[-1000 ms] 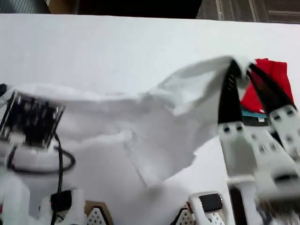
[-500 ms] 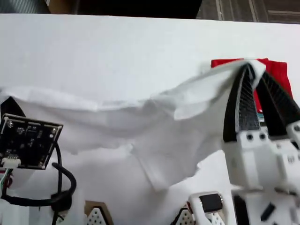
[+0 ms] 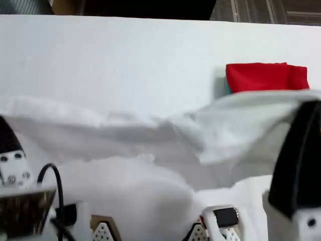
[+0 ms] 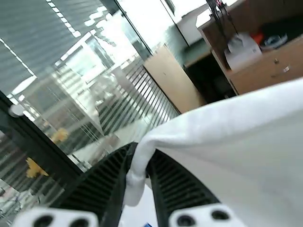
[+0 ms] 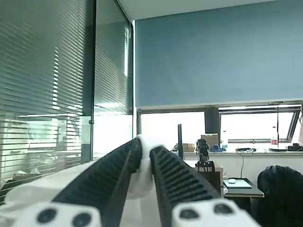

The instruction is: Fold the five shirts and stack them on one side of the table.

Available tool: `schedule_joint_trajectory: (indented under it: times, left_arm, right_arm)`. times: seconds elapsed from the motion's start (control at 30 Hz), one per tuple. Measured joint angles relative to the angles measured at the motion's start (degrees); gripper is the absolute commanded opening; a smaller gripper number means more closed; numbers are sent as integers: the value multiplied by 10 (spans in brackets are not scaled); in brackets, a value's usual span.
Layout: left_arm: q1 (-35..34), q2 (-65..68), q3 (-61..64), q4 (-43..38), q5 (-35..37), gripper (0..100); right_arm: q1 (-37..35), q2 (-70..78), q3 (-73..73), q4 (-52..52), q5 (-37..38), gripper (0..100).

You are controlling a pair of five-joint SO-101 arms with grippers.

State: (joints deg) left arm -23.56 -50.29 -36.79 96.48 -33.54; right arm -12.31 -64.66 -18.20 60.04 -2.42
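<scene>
Over the counter (image 3: 125,50), high view: white shirt (image 3: 150,135) held aloft, stretched side to side, sagging at mid-span; red shirt (image 3: 266,77), folded, lies at the far right of the counter, just behind it. Left wrist view: left hand (image 4: 140,158) clamped on a bunched edge of white shirt. Right wrist view: right hand (image 5: 145,151) clamped on another bunched edge. Handling, judged: light, limp, no stiffness; drapes and creases freely; thin cloth may slip from a shallow pinch. Best taken at opposite corners, cloth kept taut.
</scene>
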Motion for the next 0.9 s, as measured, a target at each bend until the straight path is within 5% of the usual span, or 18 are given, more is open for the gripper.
schedule_joint_trajectory:
  times: [0.47, 0.9]
  left_arm:
    - [0, -1, -67, 38, 3, 24]
    - [1, 0, 212, 8, 10, 24]
  right_arm:
    - [1, -84, -18, 8, 34, 22]
    - [-3, 64, 55, 23, 34, 22]
